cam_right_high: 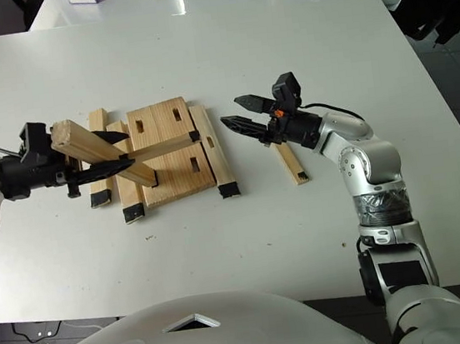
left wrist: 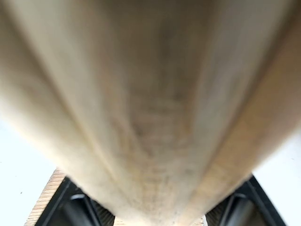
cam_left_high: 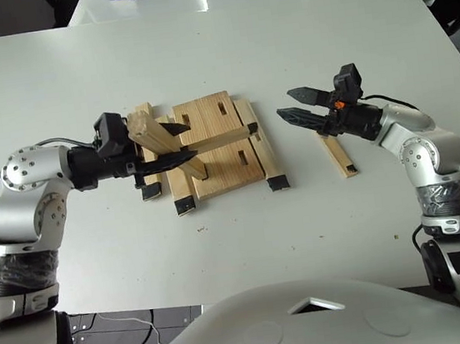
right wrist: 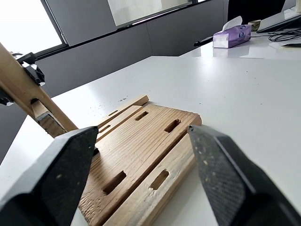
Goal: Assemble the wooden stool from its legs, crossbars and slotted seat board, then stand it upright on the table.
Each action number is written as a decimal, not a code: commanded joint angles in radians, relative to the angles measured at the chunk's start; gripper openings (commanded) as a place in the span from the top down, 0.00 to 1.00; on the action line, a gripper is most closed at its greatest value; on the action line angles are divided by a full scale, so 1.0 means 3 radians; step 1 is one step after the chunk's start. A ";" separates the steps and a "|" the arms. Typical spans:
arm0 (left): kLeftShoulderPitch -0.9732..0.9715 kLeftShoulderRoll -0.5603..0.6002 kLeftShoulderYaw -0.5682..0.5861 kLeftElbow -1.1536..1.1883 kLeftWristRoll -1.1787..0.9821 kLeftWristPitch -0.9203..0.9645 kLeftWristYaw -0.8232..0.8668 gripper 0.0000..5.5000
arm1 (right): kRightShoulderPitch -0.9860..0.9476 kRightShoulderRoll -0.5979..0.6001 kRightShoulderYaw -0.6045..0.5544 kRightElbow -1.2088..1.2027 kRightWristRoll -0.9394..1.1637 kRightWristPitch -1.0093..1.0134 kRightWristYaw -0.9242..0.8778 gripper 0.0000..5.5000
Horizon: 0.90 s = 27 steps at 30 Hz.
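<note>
Table (cam_left_high: 223, 47) in white takes up most of the head view. The slotted seat board (cam_left_high: 225, 162) lies flat at its centre, slots facing up. A spare leg (cam_left_high: 266, 152) lies along the board's right edge. More sticks (cam_left_high: 142, 115) are bunched at its left edge. A loose piece (cam_left_high: 339, 158) rests apart at centre right, beneath the right arm.

The left gripper (cam_left_high: 178, 143), at centre left, is clamped on a leg (cam_left_high: 148, 130) held tilted above the board's left side, lower end down toward the board. A thin crossbar (cam_left_high: 224, 137) runs from it across the board, though whether the two are joined cannot be told. The right gripper (cam_left_high: 286, 105) hovers just right of the board, fingers spread wide with nothing between them.

By the look of it, the step in hand is seating a leg in the board. The next move calls for turning the held leg upright and lining its end up with a slot, likely with the right gripper steadying the board.
</note>
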 commanded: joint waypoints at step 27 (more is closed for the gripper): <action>0.0020 0.0490 -0.0230 0.0824 0.0861 -0.0270 -0.0338 0.40 | 0.0491 0.0365 -0.0088 -0.0307 -0.0045 -0.0223 -0.0580 0.36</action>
